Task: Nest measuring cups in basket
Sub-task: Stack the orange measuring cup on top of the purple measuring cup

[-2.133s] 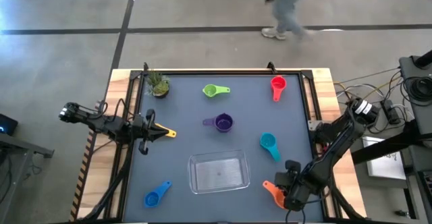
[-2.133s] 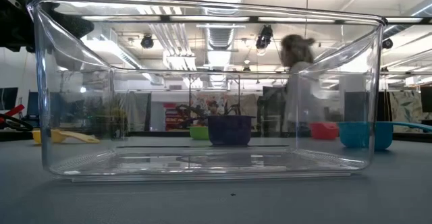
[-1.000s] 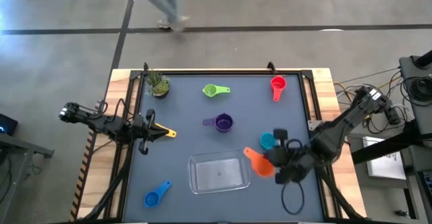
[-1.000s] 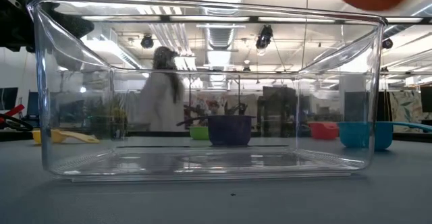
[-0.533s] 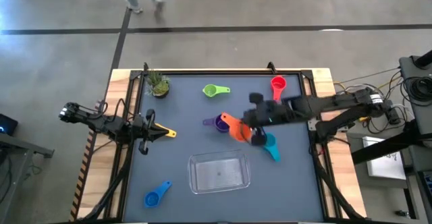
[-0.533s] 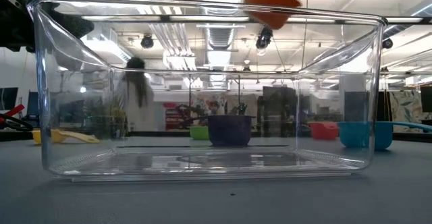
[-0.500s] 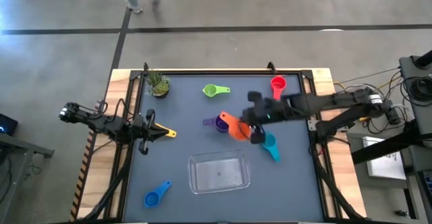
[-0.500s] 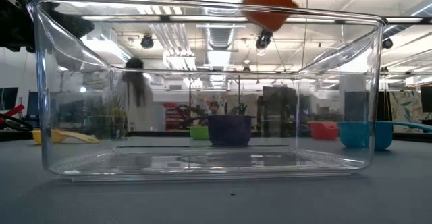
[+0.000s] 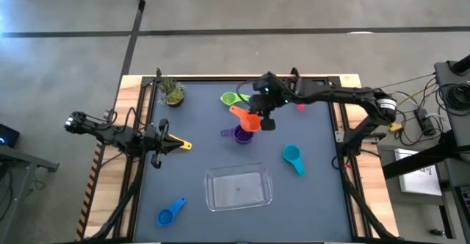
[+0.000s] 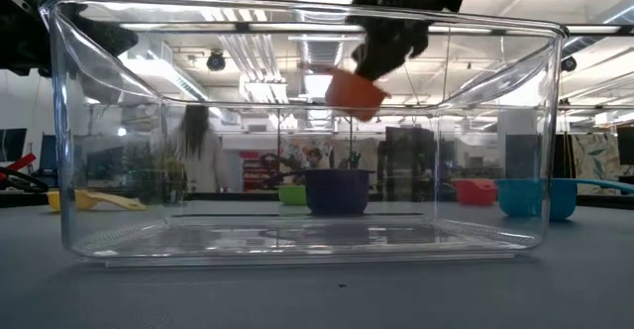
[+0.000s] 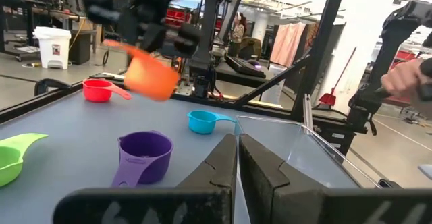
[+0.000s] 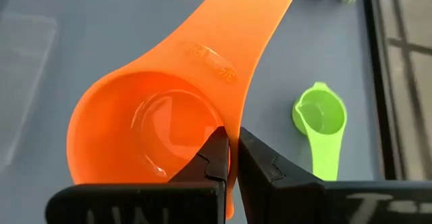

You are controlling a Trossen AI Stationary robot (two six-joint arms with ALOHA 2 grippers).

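Right tool point(image 9: 258, 116) clamped shut on the rim of the orange cup point(image 9: 245, 118), held in the air above the purple cup point(image 9: 243, 134), counter centre toward 12 o'clock. Left tool point(image 9: 170, 145) shut, empty, parked at the counter's 9 o'clock edge, the yellow cup point(image 9: 183, 145) at its tip.

High view alone gives the full layout: basket point(image 9: 238, 187) empty at 6 o'clock; blue cup point(image 9: 170, 213) at 7; teal cup point(image 9: 292, 157) at 4; green cup point(image 9: 230, 98) at 12; plant point(image 9: 172, 92) at 11. Red cup mostly hidden under the right arm there; left wrist view shows it point(image 11: 98, 90) clear on the counter point(image 9: 205, 119).

Low view looks through the basket's clear wall point(image 10: 297, 131): orange cup point(image 10: 353, 92) hangs well above purple point(image 10: 337, 190), not touching. Blurred person far back behind the basket's left half.

Right wrist view shows the orange cup's inside point(image 12: 155, 133): smooth glossy plastic, round bowl, flat handle with a hole, raised lettering too small to read. Green cup point(image 12: 320, 119) below it on the counter.

Left wrist view: a hand at the right edge, cut off.
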